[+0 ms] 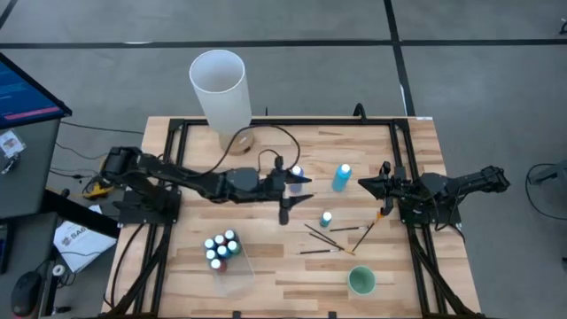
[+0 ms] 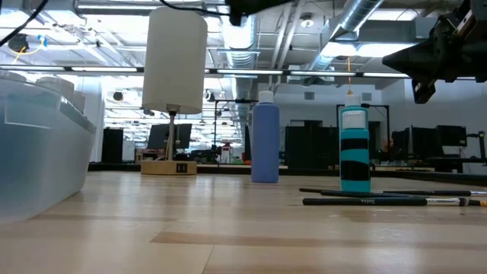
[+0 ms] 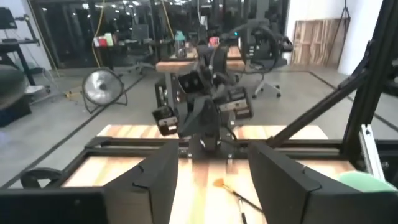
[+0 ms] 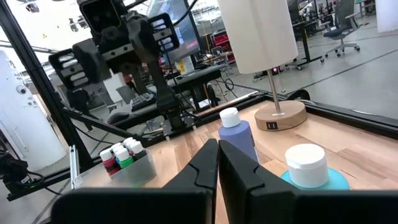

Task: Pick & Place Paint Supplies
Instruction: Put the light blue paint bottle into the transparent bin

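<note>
From my low camera the clear bin (image 2: 38,144) is cut off at the left edge, so I can't see its bottles. The brushes (image 2: 380,199) run out past the right edge. In my right wrist feed the light-blue bottle (image 4: 309,168) sits half behind the fingers, its body mostly hidden. From overhead, the bottle (image 1: 296,172) under my left gripper (image 1: 299,182) is partly covered, but its blue colour shows.

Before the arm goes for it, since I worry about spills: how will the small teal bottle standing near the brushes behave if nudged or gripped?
The small teal bottle stands upright, tall and narrow, so a sideways nudge would probably tip it. Being round, it would likely roll toward the brushes once down. Its white cap looks closed, so spilling seems unlikely.
</note>
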Robot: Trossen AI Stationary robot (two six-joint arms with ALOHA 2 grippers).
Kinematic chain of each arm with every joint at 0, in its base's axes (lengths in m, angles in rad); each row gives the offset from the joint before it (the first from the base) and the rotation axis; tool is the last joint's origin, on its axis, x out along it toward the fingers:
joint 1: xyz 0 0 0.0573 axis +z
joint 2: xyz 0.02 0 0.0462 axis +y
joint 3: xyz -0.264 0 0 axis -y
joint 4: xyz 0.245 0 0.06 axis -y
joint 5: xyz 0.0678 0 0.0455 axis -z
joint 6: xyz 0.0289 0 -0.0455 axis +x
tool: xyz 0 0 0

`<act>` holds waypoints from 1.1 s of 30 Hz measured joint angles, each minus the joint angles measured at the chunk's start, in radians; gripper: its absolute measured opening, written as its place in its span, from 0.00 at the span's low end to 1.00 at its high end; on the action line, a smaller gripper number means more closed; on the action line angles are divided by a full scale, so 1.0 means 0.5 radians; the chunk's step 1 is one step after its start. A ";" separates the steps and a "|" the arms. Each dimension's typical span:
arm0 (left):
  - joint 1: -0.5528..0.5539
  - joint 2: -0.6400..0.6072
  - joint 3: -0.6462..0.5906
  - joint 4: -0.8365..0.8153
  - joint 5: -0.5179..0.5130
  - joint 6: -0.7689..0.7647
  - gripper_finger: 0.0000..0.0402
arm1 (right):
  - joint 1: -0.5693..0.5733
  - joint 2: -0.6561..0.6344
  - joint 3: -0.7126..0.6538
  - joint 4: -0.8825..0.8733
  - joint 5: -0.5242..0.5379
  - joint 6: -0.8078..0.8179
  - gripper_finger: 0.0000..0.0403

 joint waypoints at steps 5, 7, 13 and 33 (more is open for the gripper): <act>0.053 0.127 0.001 -0.019 0.001 0.001 0.55 | 0.000 0.000 0.000 0.000 0.000 0.000 0.02; 0.070 0.191 0.001 -0.013 0.001 0.002 0.59 | 0.000 0.000 0.000 0.000 0.000 0.000 0.02; 0.084 0.359 0.001 -0.010 -0.008 -0.002 0.65 | 0.000 0.000 0.000 0.000 0.000 0.000 0.02; 0.082 0.577 0.119 0.314 0.249 -0.266 0.67 | 0.000 0.000 0.000 0.000 0.000 0.000 0.02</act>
